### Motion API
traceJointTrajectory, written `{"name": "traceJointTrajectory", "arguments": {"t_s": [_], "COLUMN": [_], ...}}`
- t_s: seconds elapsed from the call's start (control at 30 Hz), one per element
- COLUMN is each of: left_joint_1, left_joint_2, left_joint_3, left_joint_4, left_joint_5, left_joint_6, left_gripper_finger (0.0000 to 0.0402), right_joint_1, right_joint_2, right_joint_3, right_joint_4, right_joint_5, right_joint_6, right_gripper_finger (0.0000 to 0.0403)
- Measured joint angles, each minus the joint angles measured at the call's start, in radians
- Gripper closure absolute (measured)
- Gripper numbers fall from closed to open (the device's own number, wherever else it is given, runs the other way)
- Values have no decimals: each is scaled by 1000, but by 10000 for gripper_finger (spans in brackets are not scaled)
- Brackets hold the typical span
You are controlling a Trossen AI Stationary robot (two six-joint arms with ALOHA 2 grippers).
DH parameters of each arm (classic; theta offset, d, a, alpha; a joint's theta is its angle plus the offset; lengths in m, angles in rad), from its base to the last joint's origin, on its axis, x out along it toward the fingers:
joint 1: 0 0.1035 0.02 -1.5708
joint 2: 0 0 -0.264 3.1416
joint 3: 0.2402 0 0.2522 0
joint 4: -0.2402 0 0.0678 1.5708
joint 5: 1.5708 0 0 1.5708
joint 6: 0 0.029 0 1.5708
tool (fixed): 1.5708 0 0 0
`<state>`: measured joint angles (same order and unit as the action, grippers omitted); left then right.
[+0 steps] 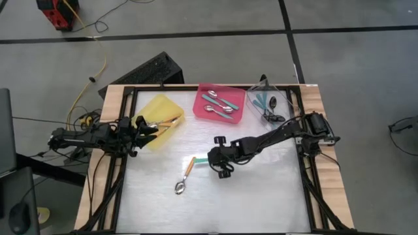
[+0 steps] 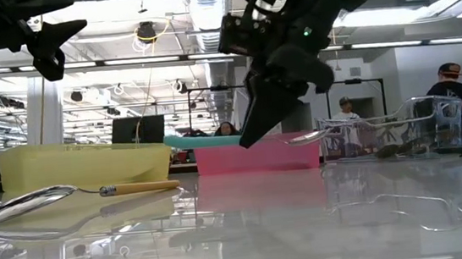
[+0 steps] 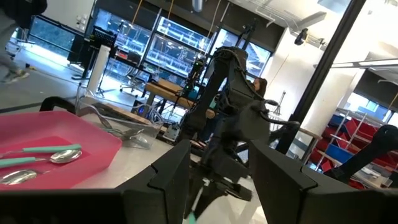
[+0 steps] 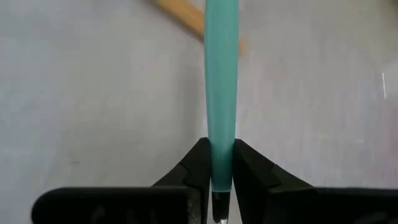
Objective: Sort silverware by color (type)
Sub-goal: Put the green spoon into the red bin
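Pincer of the right arm [image 4: 222,163] pinches a teal-handled spoon [image 4: 221,74] near the junction of handle and metal; both fingers press against the handle's sides. In the high view this right pincer [image 1: 210,158] sits over the middle of the worktop [image 1: 261,196], with the teal handle [image 1: 200,159] sticking out toward the left arm. From the low view the spoon is off the surface, roughly level, its silver bowl [image 2: 304,138] on one side of the pincer and the teal handle on the other.

Just beside the held handle, an orange-handled spoon [image 1: 185,176] lies flat on the worktop, silver bowl toward the near edge; the handle's end lies very near the teal tip in the high view.

Farther back, a pink tray [image 1: 220,103] holds several teal-handled spoons. Yellow tray [image 1: 159,120] next to it holds orange-handled spoons. Clear tray [image 1: 269,101] at the far right corner holds teal-handled spoons with dark bowls.

Left pincer [image 1: 145,125] hovers over the yellow tray's edge, fingers [image 3: 163,180] spread partway, nothing between them.

People stand in the room behind the worktop.
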<state>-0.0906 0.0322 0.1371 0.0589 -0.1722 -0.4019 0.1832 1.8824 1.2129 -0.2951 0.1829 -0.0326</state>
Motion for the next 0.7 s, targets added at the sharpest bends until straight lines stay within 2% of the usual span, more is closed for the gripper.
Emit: {"name": "traceJointTrajectory", "arguments": {"t_s": [0.47, 0.7], "left_joint_1": [0, 0], "left_joint_2": [0, 0], "left_joint_3": [0, 0], "left_joint_4": [0, 0], "left_joint_5": [0, 0], "left_joint_6": [1, 5], "left_gripper_finger": [253, 253], "right_joint_1": [-107, -159], "right_joint_2": [-6, -55], "right_joint_3": [2, 2], "right_joint_4": [32, 121], "right_joint_5": [-1, -2], "right_joint_6": [-56, -84], "right_gripper_finger": [326, 326]}}
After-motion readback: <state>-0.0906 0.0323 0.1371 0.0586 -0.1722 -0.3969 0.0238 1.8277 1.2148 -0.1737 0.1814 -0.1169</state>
